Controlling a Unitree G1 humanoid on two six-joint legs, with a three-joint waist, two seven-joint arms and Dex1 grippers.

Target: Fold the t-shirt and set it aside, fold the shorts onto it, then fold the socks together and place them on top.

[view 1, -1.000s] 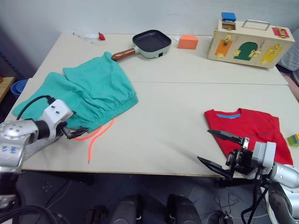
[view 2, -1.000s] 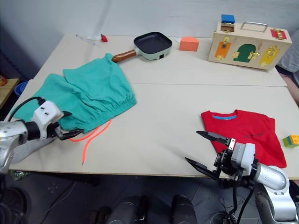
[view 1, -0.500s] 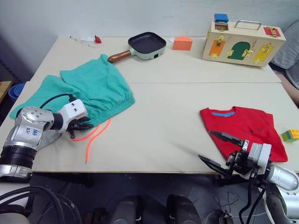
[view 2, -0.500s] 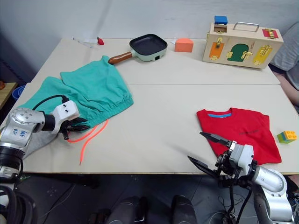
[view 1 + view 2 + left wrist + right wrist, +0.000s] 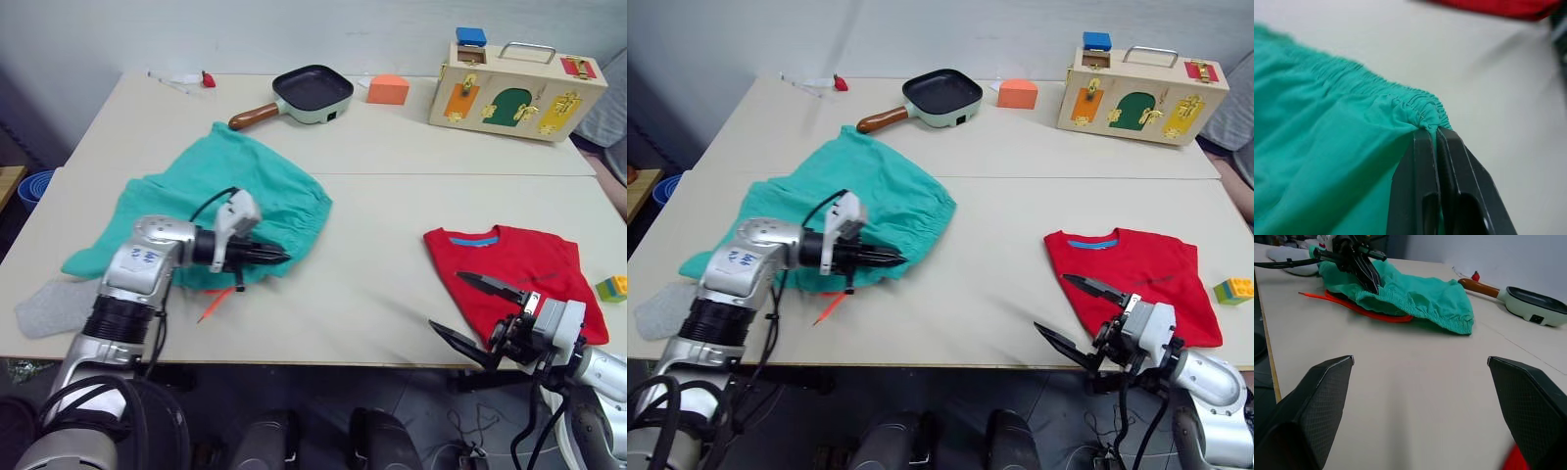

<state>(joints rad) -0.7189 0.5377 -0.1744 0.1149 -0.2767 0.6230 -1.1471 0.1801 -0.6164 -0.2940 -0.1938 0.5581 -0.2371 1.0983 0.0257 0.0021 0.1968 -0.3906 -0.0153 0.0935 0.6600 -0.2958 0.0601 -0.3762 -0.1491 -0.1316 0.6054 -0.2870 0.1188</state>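
Note:
The teal shorts (image 5: 225, 196) lie bunched on the left half of the table, and their orange drawstring (image 5: 214, 304) pokes out underneath. My left gripper (image 5: 282, 257) is shut on the gathered waistband edge, which the left wrist view shows pinched between the black fingertips (image 5: 1425, 142). The red t-shirt (image 5: 519, 279) lies folded at the right front. My right gripper (image 5: 446, 302) hovers open at the table's front edge beside the shirt, holding nothing. A grey sock (image 5: 47, 305) lies at the front left, beside the shorts.
A frying pan (image 5: 313, 91), an orange block (image 5: 389, 89) and a wooden latch box (image 5: 514, 76) line the back of the table. A small toy brick (image 5: 614, 287) sits right of the shirt. A blue bowl (image 5: 32, 184) sits off the left edge.
My left gripper has shut on the shorts' waistband and pulled it right toward the table's middle, bunching the shorts over. The right gripper has stayed open in place.

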